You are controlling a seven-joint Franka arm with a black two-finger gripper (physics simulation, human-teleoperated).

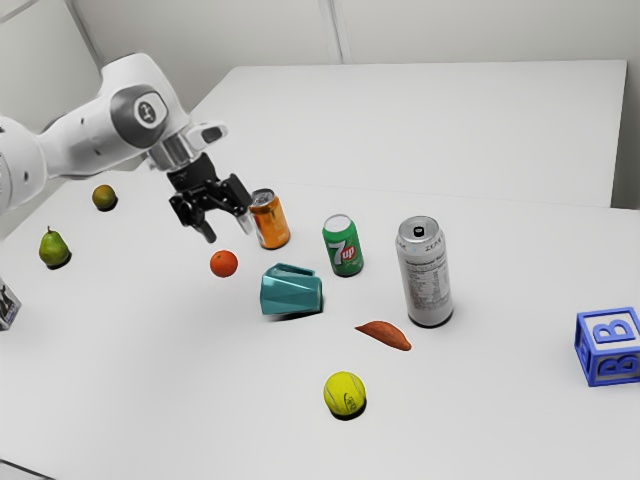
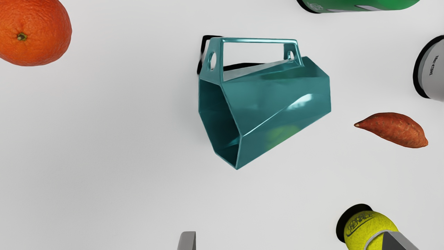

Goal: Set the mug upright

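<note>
Exterior view: above the white table point(image 1: 160, 380), my claw point(image 1: 228, 231) hangs clear of the mug point(image 1: 291, 292), presumably to allow room for an approach. The mug lies on its side, resting on its wall rather than its base, mouth toward the exterior view's left, handle point(image 2: 260, 40) on the side of the green can point(image 1: 343, 248). Fingers point(image 2: 188, 241): wide apart, holding and touching nothing.
</note>
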